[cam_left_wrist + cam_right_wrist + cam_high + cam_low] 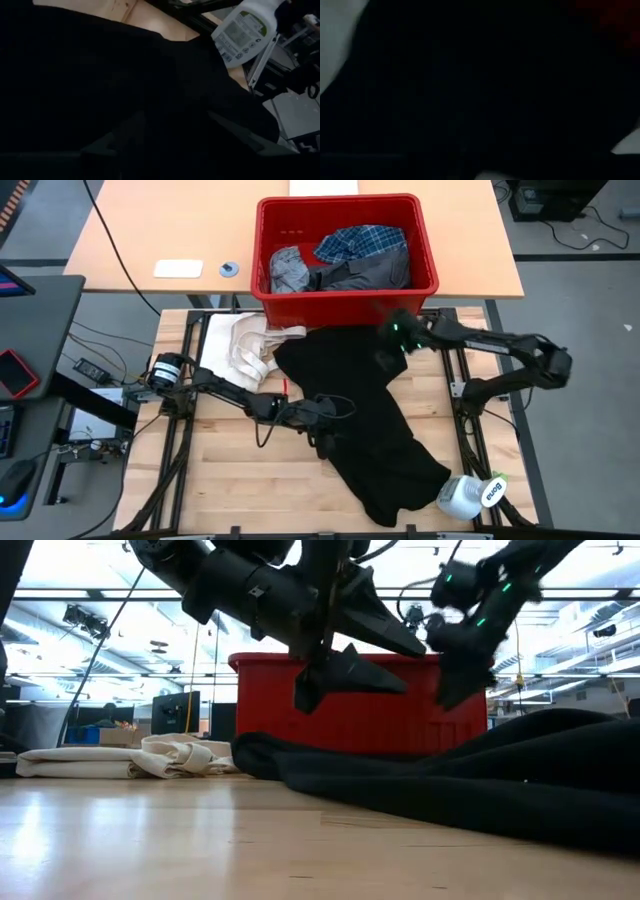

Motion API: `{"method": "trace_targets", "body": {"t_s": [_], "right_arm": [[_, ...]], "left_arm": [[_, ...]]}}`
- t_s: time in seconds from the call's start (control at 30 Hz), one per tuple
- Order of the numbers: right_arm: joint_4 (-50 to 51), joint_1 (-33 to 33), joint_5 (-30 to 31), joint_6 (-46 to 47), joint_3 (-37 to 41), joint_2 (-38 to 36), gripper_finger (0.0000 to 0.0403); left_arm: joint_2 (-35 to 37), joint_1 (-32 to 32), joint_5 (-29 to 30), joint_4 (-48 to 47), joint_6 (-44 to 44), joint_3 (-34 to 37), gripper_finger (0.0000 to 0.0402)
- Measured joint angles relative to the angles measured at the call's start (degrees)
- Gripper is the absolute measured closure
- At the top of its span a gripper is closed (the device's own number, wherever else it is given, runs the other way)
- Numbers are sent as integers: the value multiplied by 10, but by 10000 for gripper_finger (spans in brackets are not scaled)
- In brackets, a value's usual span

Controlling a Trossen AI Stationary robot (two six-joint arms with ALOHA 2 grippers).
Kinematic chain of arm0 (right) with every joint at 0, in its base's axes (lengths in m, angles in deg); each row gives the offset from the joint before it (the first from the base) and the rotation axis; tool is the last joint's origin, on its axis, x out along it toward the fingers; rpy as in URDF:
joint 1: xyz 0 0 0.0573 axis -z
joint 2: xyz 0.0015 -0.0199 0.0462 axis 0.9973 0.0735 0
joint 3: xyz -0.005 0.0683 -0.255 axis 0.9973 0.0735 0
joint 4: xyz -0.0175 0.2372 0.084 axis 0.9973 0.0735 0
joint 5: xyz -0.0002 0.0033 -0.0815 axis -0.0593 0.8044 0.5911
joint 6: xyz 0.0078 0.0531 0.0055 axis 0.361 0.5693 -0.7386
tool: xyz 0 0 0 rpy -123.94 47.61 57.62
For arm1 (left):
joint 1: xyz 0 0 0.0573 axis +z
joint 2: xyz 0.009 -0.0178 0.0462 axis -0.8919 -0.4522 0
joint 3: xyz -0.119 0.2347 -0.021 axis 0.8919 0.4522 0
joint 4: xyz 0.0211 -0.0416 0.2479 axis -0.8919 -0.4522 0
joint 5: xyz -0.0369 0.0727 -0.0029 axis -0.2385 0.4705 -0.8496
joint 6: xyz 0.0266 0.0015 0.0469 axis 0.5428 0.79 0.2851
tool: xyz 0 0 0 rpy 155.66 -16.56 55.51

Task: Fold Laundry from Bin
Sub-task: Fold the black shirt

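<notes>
- Two grippers over black garment (370,445), which runs from table's (250,480) far edge to near right corner.
- Left gripper (330,430) mid-table, right gripper (390,350) beside bin (345,298) at far edge; cannot tell either grip.
- Near left corner bare wood.

A cream-white cloth with strap loops (240,345) is laid bunched on the slatted wooden bench (230,470), toward its far left part; in the low view it is seen as a flat, folded heap (130,757). A white spray bottle with a green label (470,495) is laid on its side at the near right corner of the bench — its printed label is also shown in the left wrist view (245,30). Behind the bench, a second, lighter tabletop (150,230) is placed; a flat white rectangular item (178,269) and a small round object (229,269) are set near each other on it. Cables (100,365) are routed at the left side.
</notes>
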Motion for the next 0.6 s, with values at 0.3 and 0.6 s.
{"method": "trace_targets", "body": {"t_s": [0.3,0.6], "right_arm": [[146,-265,-54,163,1,-56,205],[124,-457,4,283,1,-90,205]], "left_arm": [[-1,4,0,31,-45,0,193],[-1,-69,-30,-156,119,-134,194]]}}
